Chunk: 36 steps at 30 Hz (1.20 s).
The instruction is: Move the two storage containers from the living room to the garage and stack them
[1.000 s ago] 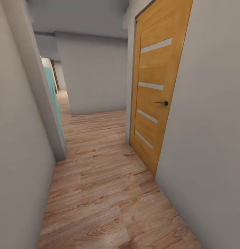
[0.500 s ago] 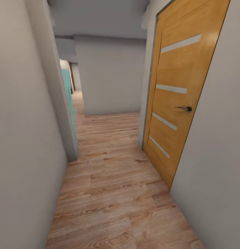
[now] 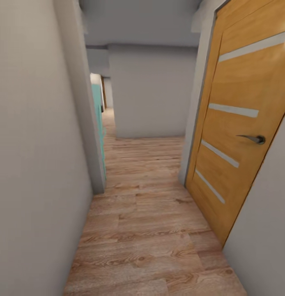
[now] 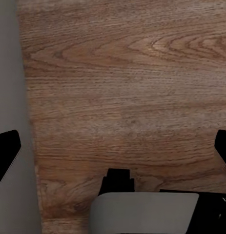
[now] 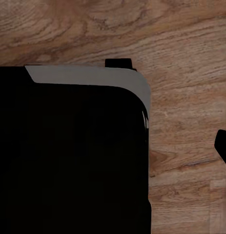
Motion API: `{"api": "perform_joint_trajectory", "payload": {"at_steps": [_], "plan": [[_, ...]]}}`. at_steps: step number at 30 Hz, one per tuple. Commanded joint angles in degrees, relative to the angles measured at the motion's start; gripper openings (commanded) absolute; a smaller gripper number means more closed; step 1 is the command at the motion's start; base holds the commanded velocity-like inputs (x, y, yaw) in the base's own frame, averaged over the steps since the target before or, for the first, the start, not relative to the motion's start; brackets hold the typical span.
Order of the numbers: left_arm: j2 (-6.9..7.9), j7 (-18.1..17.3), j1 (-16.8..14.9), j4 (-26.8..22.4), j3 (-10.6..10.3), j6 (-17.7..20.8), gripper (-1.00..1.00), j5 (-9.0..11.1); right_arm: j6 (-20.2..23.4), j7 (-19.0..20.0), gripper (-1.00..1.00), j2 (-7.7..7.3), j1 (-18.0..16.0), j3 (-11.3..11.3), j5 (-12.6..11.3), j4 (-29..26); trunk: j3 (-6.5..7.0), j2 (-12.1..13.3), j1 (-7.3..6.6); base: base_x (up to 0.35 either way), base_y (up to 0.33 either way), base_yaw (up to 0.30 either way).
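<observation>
Hallway travel is the step in hand: the head view looks down a narrow corridor with a wood plank floor [image 3: 146, 230], a pale wall [image 3: 31, 164] close at 9 o'clock and an orange wooden door [image 3: 237, 135] with a dark lever handle [image 3: 252, 139] at 3 o'clock. At 12 o'clock a grey wall [image 3: 152, 90] blocks the way, and the passage bends off toward 11 o'clock, past a teal panel [image 3: 98, 111] behind the near wall corner [image 3: 91, 135].

Neither storage container appears in these pictures, and neither the living room nor the garage can be recognised, so where the bins are cannot be told from here.

In the left wrist view the left claw [image 4: 113, 151] hangs over the planks with its dark fingertips [image 4: 6, 146] wide apart at the picture's edges and nothing between them: released and carrying nothing. The right claw's state I cannot tell; in the right wrist view a large black body [image 5: 69, 156] covers most of the picture, and one dark finger [image 5: 223, 145] shows at the edge.

Risks, as I judge them: the corridor is tight, so the base or an elbow could scrape the wall corner at 10 o'clock or catch the door handle. Turning too late would run the robot into the grey wall ahead.
</observation>
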Motion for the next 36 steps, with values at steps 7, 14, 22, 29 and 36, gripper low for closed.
{"api": "perform_joint_trajectory", "payload": {"at_steps": [7, 14, 22, 29, 36], "plan": [[-0.19, 0.23, -0.05, 0.08, -0.5, -0.22, 1.0, 0.6, -0.15, 0.25, 1.0, 0.04, -0.04, -0.21, -0.18, 0.03, 0.03, -0.02, 0.03, 0.307, -0.074, 0.073], [-0.21, 0.41, -0.05, 0.07, -0.54, -0.18, 1.0, 0.44, -0.15, 0.25, 1.0, 0.21, -0.04, -0.36, -0.37, 0.02, 0.04, -0.02, 0.03, 0.308, -0.122, 0.01], [-0.17, 0.7, -0.08, 0.01, -0.65, -0.34, 1.0, 0.23, -0.15, 0.25, 1.0, 0.11, -0.04, -0.5, -0.4, 1.09, 0.05, -0.02, 0.03, 0.299, -0.158, 0.001], [-0.27, 0.75, -0.09, 0.0, -0.67, -1.73, 1.0, -0.34, -0.15, 0.25, 1.0, 0.14, -0.03, -0.22, 0.12, 2.55, 0.05, -0.02, 0.03, 0.279, -0.175, 0.0], [-0.22, 0.72, -0.06, 0.0, -0.68, -2.08, 1.0, -0.66, -0.15, 0.25, 1.0, 0.16, -0.03, -0.31, 0.07, 2.65, 0.05, -0.02, 0.03, 0.275, -0.177, 0.0]]}}
